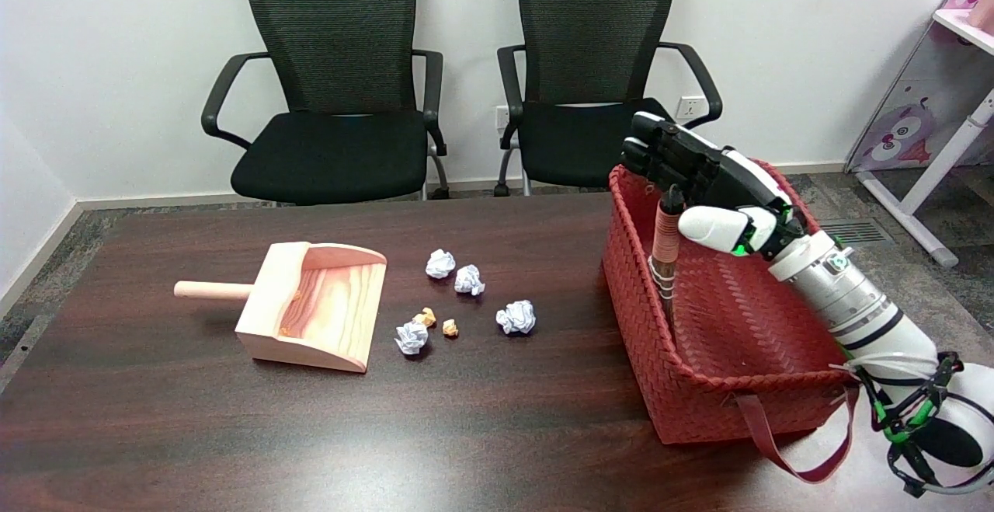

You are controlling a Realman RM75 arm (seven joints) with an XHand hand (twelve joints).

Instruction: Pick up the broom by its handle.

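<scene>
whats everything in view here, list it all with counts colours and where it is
broom: 1, pinkish wrapped handle, upright in the basket
basket: 1, red woven, table's right
dustpan: 1, pale wood, table's left
white paper balls: 4, crumpled, mid-table
orange scraps: 2, small, among the balls
table: 1, dark wood
chairs: 2, black, beyond the table
robot hand: 1, the right, black and white, at the broom handle's top; grip unclear
</scene>
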